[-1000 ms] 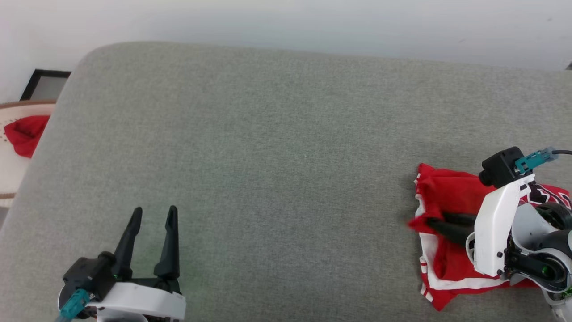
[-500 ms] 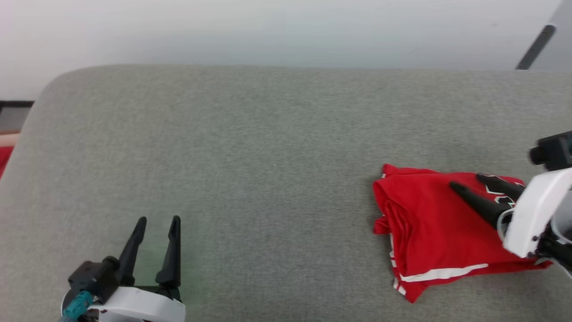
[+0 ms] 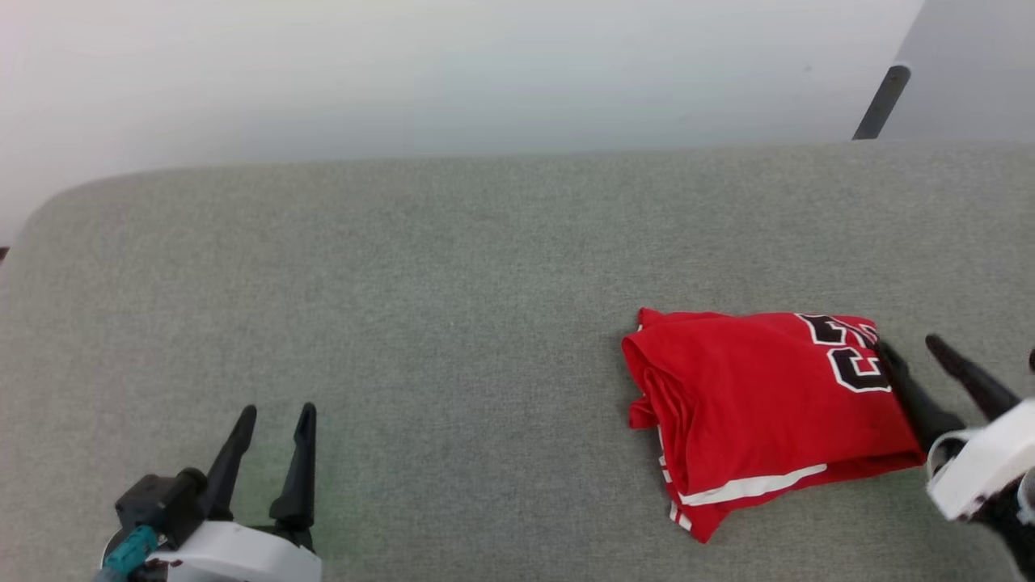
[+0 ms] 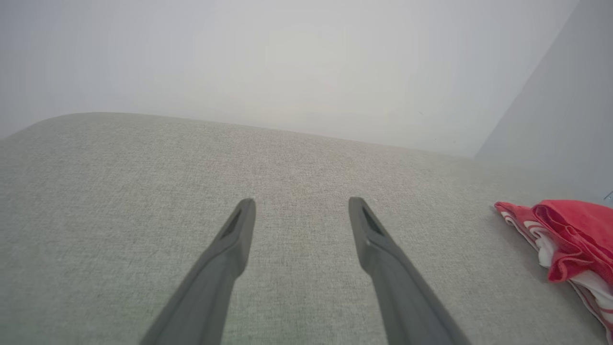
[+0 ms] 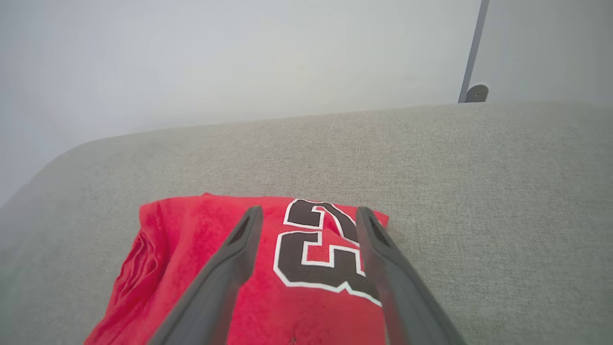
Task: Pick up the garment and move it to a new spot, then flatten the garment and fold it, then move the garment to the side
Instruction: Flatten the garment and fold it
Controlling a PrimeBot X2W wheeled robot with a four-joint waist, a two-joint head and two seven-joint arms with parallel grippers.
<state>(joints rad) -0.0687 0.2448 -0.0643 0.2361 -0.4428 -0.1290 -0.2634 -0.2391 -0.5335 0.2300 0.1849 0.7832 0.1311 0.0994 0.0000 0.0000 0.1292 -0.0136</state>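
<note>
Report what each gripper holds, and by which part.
Nothing held: the left gripper and right gripper both stand open, and the garment lies free on the cushion.

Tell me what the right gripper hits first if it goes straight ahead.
Probably the garment: the open right gripper points across its printed number; height is unclear, so it might skim over.

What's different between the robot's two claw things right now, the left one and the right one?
The left tool hangs over bare grey cushion, far from the red garment; the right tool is at the garment's numbered edge. The left tool points nearly straight up the head view; the right tool slants leftward. Both stand open and empty.
</note>
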